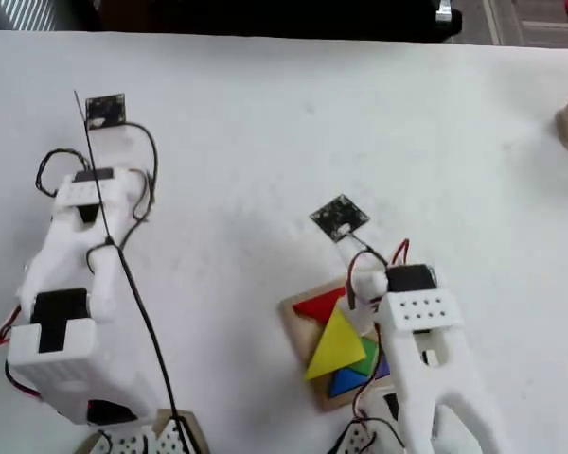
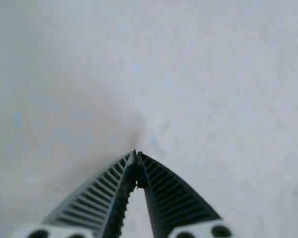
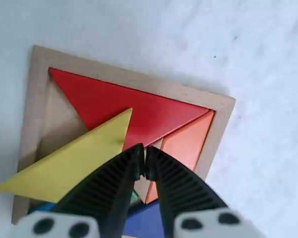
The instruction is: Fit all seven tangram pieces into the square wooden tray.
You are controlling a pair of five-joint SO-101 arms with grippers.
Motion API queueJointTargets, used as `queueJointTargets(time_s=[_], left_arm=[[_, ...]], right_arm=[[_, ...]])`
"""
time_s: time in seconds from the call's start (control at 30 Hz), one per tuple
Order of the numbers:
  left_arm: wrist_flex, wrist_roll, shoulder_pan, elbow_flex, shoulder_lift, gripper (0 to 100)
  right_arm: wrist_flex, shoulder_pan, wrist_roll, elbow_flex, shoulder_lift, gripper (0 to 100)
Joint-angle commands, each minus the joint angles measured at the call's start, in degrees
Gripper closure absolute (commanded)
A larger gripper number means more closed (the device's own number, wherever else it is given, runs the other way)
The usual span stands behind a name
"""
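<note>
White tabletop (image 1: 265, 113) runs under both arms, and the square wooden tray (image 3: 37, 99) sits on it below the right arm, well apart from the left one. Inside the tray a red triangle (image 3: 134, 109) lies flat along one side with an orange piece (image 3: 186, 144) seated beside it, and a green piece (image 1: 367, 357) and a blue piece (image 1: 350, 381) show towards the arm. The yellow triangle (image 3: 74, 158) is not seated: it lies tilted, one corner riding over the red triangle and the opposite corner poking out past the tray's rim, with a patch of bare wood showing beside it. Whether all seven pieces are there I cannot tell, since the arm covers part of the tray. The right gripper (image 3: 143, 166) hovers over the middle of the tray, its tips drawn together at the yellow triangle's edge and nothing held between them. The left gripper (image 2: 136, 158) is likewise pinched closed and empty, over bare table. The step in hand looks like settling the yellow triangle. The next move probably calls for nudging or lifting it off the red triangle, turning it to match the bare wood, then pressing it flat without shifting its neighbours.
</note>
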Motion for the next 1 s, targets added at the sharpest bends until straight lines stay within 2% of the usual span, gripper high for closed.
queueJointTargets(time_s=[0.0,0.23,0.53,0.67,0.73,0.87,0.97], left_arm=[[0.35,-0.44,-0.57,-2.81,-0.66,98],[0.35,-0.44,-0.48,-2.99,-0.57,98],[0.35,-0.53,-0.57,-3.08,-0.40,98],[0.35,-0.53,-0.57,-3.08,-0.40,98],[0.35,-0.53,-0.57,-3.08,-0.40,98],[0.26,-0.53,-0.57,-3.16,-0.40,98],[0.26,-0.53,-0.57,-3.08,-0.40,98]], right_arm=[[-4.62,-1.36,-0.35,-2.64,4.70,98.1],[-4.79,-14.73,-0.53,-2.73,12.00,98.1],[5.49,-13.67,-0.26,-5.01,-3.65,98.1],[9.45,-10.07,0.09,-2.55,-11.56,98.1],[12.97,-7.52,4.22,-1.41,-14.46,98.1],[21.93,-5.05,24.53,3.60,-18.95,98.1],[20.97,-0.57,28.22,4.40,-19.47,98.1]])
